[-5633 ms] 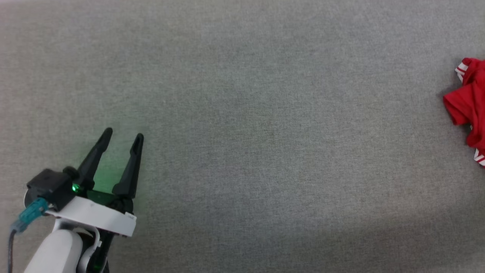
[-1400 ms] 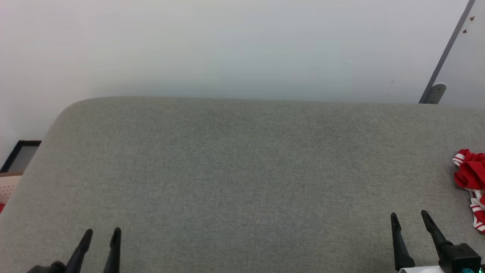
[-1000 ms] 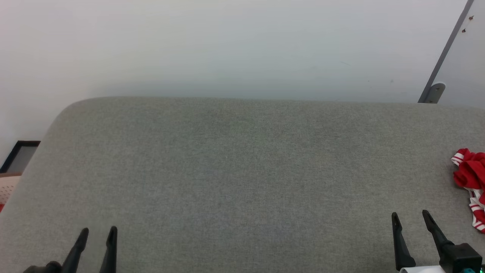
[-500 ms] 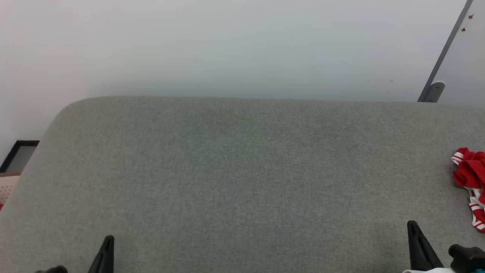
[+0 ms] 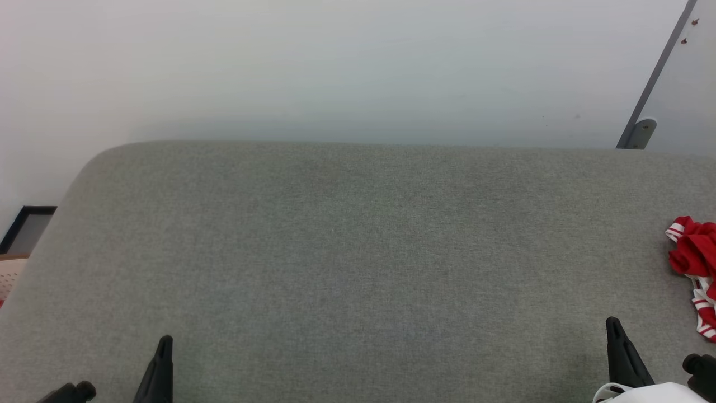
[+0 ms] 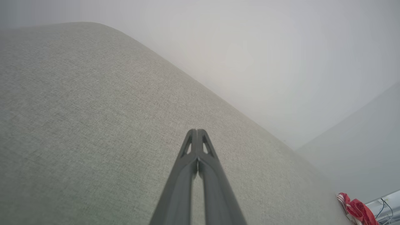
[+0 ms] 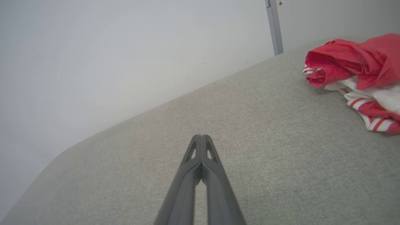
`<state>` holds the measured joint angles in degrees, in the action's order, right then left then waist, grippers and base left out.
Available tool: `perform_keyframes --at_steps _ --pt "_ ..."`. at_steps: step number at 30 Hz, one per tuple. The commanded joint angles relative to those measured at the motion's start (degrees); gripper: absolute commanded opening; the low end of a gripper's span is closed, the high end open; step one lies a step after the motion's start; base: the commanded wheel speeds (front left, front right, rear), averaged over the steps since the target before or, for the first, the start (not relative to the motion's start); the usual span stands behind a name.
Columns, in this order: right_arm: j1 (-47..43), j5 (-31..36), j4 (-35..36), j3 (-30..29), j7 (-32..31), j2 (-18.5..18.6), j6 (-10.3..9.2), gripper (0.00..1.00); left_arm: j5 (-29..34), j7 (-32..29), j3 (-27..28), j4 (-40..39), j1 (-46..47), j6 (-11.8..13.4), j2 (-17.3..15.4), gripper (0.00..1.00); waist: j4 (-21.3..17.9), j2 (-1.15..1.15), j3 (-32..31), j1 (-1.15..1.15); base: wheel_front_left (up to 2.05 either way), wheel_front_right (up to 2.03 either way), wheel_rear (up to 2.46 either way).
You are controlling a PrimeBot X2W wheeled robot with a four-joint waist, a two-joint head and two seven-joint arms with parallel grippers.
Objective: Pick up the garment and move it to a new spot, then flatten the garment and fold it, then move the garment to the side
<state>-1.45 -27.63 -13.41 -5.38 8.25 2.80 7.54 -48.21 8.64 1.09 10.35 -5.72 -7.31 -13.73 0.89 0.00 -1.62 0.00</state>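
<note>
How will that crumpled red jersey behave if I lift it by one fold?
Probably floppy: the red jersey lies in soft rolled folds, so it should sag and unfurl. Likely light; the cloth looks thin. It may drag on the textured grey fabric surface.

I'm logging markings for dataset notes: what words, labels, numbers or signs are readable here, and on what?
None can be read. The garment lies crumpled near the right edge of the grey padded surface, showing red cloth, white cloth and red-white stripes but no lettering. The wall bears no print.
</note>
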Motion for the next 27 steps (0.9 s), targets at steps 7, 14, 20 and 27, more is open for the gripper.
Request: perform_keyframes --at_steps 7,14,20,27 --pt "2.1 -7.8 0.7 -0.3 -1.7 0.1 -0.02 0.0 -5.4 -1.6 1.0 -0.1 2.4 -0.1 0.8 0.0 -0.1 0.0 0.1 0.0 0.0 0.0 0.0" --pt "2.8 -14.0 0.6 -0.4 -3.1 0.1 -0.03 0.0 -9.7 -3.0 1.4 0.3 3.5 -0.1 1.8 0.0 -0.1 0.0 0.3 0.0 0.0 0.0 0.0" --pt "3.2 -19.0 0.5 -0.5 -4.2 0.1 -0.03 0.0 -13.1 -4.2 1.8 0.6 4.4 -0.1 2.7 0.0 -0.2 0.0 0.4 0.0 0.0 0.0 0.0" --pt "3.9 -24.5 0.4 -0.6 -5.5 0.1 -0.04 0.0 -16.8 -5.5 2.2 0.9 5.3 -0.1 3.6 0.0 -0.2 0.0 0.5 0.0 0.0 0.0 0.0"
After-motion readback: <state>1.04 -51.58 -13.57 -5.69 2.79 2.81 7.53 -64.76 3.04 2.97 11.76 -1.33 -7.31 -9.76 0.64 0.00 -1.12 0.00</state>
